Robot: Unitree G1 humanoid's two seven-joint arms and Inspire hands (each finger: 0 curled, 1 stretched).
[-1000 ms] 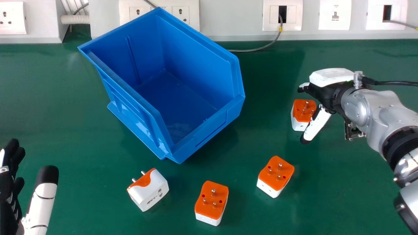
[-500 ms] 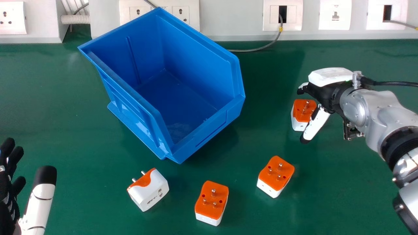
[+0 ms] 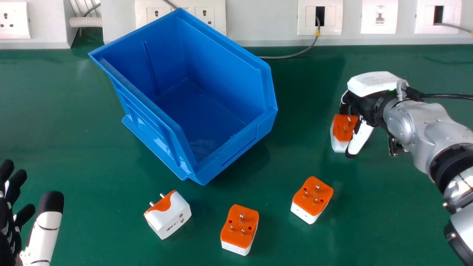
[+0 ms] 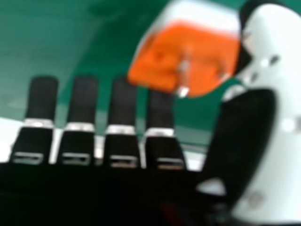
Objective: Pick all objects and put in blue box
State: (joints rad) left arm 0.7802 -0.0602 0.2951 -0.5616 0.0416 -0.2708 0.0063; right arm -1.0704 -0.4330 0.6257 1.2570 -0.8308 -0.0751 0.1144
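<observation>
Now bent inward on the rightmost adapter [image 3: 343,127], gripping between fingers and thumb of the right hand [image 3: 366,105], well apart from the blue box [image 3: 236,147]. Closed in from a wider, straighter pose in the earlier frame, and nudged the adapter slightly nearer the robot. Likely ready to lift, then carry leftward over the rim. Leaves three other adapters [image 3: 239,227] unmoved on the bench [image 3: 111,229]. Keeps the left hand [image 3: 42,229] relaxed and wide at lower left.
</observation>
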